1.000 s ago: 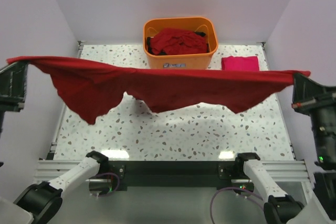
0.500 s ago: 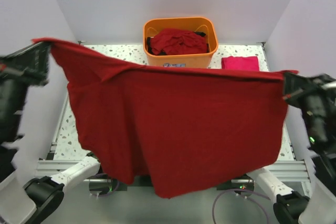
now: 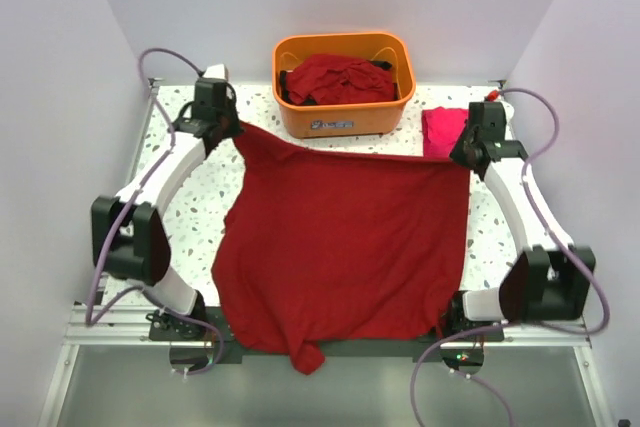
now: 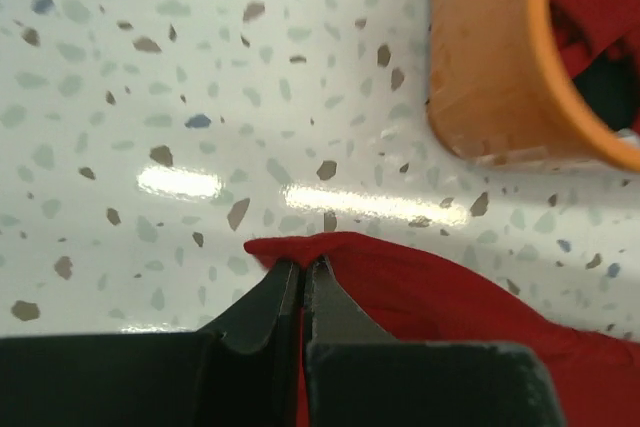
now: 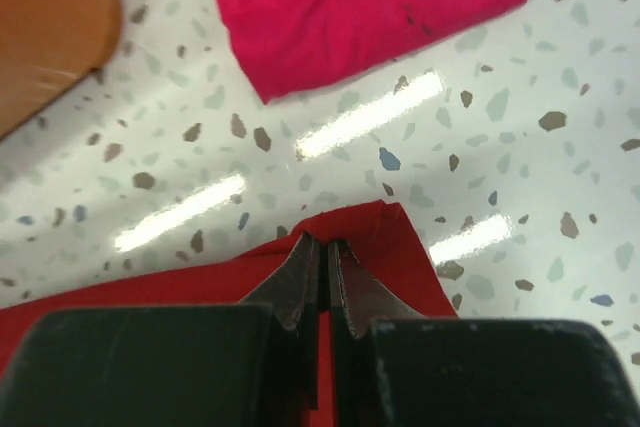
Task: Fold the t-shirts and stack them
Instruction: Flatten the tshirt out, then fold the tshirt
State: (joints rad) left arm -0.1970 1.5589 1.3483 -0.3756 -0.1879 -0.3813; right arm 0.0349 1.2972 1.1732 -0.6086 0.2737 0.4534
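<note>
Left gripper (image 4: 302,265) and right gripper (image 5: 322,242) each clamp a corner of the dark red t-shirt (image 3: 340,237), spread behind them — its trailing hem overhangs the table (image 4: 150,67); on release that weight may drag it crooked.

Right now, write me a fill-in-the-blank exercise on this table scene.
The left tool and right tool each pinch one far ____ of the spread dark red cloth t-shirt.
The ____ plastic tub holds more crumpled dark red shirts.
The folded pinkish-red cloth shirt lies nearest the ____ tool.
Missing words: corner; orange; right.
</note>
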